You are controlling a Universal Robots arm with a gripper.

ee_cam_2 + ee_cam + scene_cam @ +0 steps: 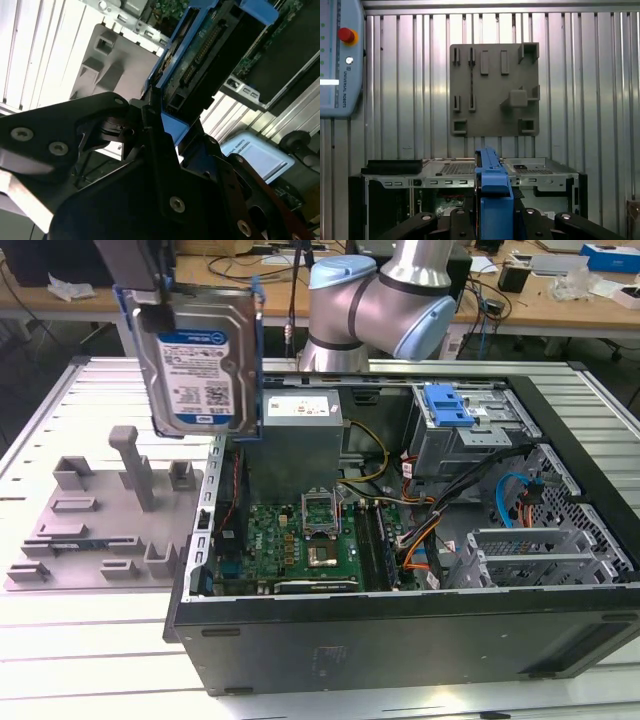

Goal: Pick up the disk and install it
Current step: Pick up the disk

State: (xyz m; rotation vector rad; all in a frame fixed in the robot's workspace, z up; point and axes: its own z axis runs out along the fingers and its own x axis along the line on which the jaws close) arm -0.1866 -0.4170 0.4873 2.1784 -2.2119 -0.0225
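The disk (198, 368), a silver-black hard drive with a white-and-blue label in a blue carrier frame, hangs upright in the air above the left edge of the open computer case (400, 635). My gripper (148, 292) is shut on the disk's upper edge, at the top left of the exterior view. In the second wrist view the disk's (207, 47) connector end juts out past the black gripper (162, 112) clamped on the blue frame. The first wrist view shows the carrier's blue edge (492, 197) between the gripper's black fingers (457, 220).
A grey fixture plate (95, 525) with posts and slots lies on the slatted table to the case's left, also in the first wrist view (495, 90). Inside the case sit a motherboard (300, 545), a power supply (300, 435), cables and a blue-latched drive bay (447, 405). A teach pendant (340, 55) lies on the table.
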